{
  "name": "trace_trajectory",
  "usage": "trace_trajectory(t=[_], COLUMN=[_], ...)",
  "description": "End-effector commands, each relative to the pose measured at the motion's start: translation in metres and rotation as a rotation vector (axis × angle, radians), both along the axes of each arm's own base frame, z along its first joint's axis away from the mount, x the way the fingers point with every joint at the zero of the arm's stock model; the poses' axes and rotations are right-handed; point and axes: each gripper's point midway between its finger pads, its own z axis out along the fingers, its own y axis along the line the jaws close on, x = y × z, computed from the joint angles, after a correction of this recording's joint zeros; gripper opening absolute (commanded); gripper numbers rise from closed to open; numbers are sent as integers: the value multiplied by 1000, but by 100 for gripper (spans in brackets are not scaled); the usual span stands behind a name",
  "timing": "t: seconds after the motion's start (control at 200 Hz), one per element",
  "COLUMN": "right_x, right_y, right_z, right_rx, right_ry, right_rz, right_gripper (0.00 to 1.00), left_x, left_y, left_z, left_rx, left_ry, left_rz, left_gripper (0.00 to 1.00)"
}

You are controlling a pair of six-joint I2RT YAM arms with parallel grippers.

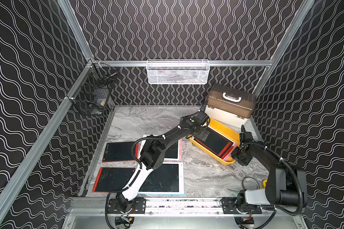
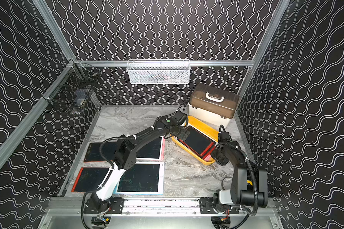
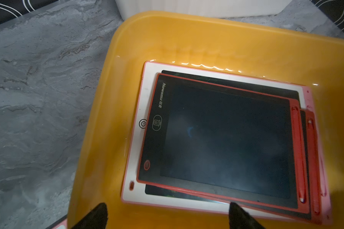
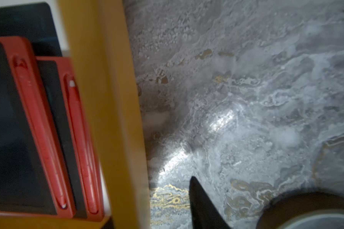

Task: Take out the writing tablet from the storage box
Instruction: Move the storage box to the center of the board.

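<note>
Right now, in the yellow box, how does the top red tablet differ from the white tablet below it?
The top red tablet has a red frame, the white tablet a white one with pink edge. The top red tablet is smaller; the white tablet sticks out around it, mostly covered. Both have dark screens and lie in the yellow box.

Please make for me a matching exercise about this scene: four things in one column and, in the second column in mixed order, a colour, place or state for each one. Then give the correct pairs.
Column 1
1. storage box
2. top tablet in that box
3. white mesh basket
4. left gripper

Column 2
A. open, above the storage box
B. red frame, dark screen
C. yellow plastic
D. hanging on the back rail

Pairs: 1-C, 2-B, 3-D, 4-A
</note>
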Motion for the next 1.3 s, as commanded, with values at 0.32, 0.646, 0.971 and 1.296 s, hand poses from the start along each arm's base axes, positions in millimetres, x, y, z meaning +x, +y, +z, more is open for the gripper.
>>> trace_trajectory(t=[0.32,0.646,0.971,1.296], right_x=[-18,-40,-54,-57], right_y=[25,38,45,43], right_z=[2,13,6,5], right_rx=[92,50,25,11], right_ry=[-12,11,84,95], right_rz=[36,65,85,75], right_gripper=[15,14,14,14], left_x=[3,9,13,-10], left_y=[15,15,10,-14], left_z=[-18,-37,-64,-74], left_rx=[108,144,144,-10], left_ry=[-34,-34,3,141], left_rz=[-14,-16,-10,-32], left_gripper=[99,99,99,99])
